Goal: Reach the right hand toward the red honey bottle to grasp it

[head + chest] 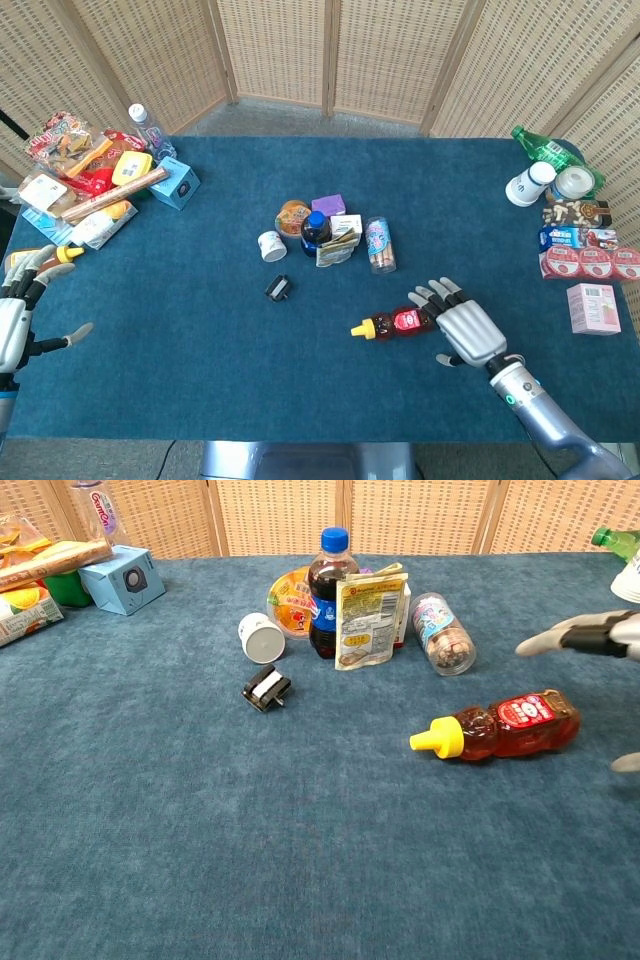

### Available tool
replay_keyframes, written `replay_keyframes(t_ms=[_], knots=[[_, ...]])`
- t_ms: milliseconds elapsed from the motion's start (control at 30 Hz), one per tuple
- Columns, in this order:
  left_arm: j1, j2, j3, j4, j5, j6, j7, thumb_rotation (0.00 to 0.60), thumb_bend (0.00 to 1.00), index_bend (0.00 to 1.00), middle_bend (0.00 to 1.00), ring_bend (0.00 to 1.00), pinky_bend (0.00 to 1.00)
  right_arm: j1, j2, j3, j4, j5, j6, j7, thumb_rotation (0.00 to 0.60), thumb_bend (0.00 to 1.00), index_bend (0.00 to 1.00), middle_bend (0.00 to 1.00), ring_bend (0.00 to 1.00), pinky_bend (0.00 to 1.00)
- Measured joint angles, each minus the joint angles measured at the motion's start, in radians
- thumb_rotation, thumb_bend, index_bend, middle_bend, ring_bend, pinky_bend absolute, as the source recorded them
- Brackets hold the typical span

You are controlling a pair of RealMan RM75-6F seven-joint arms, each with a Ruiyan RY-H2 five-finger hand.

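Observation:
The red honey bottle (402, 322) (512, 724) lies on its side on the blue cloth, its yellow cap pointing left. My right hand (462, 329) hovers just right of the bottle's base with fingers spread, holding nothing; in the chest view only its fingertips (580, 637) show at the right edge, above the bottle. My left hand (18, 315) stays at the far left edge of the table, fingers apart and empty; the chest view does not show it.
A cluster stands behind the bottle: cola bottle (315, 231), snack pouch (340, 240), clear tube (380, 245), white cup (271, 245). A small black object (279, 288) lies alone. Snacks pile at the far left (90, 175); cups and boxes line the right edge (575, 240).

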Motion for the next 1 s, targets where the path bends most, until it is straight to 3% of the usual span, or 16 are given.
replay_keyframes(t_ms=[433, 667, 933, 1000], knots=[[0.002, 0.001, -0.004, 0.001, -0.009, -0.001, -0.01, 0.6, 0.17, 0.23, 0.0, 0.0, 0.0, 0.09, -0.066, 0.025, 0.046, 0.079, -0.115, -0.021, 0.6, 0.12, 0.0, 0.05, 0.0, 0.01], [0.002, 0.0, -0.006, 0.001, -0.01, -0.002, -0.007, 0.6, 0.17, 0.23, 0.0, 0.0, 0.0, 0.112, -0.098, 0.02, 0.086, 0.081, -0.132, -0.02, 0.6, 0.11, 0.06, 0.19, 0.02, 0.11], [0.003, -0.003, -0.008, 0.002, -0.012, 0.001, -0.002, 0.6, 0.17, 0.23, 0.0, 0.0, 0.0, 0.129, -0.13, 0.015, 0.123, 0.078, -0.13, -0.024, 0.6, 0.1, 0.36, 0.53, 0.32, 0.41], [0.003, -0.003, -0.008, 0.002, -0.012, 0.001, -0.002, 0.6, 0.17, 0.23, 0.0, 0.0, 0.0, 0.13, -0.133, 0.013, 0.126, 0.076, -0.127, -0.02, 0.6, 0.11, 0.41, 0.59, 0.37, 0.45]])
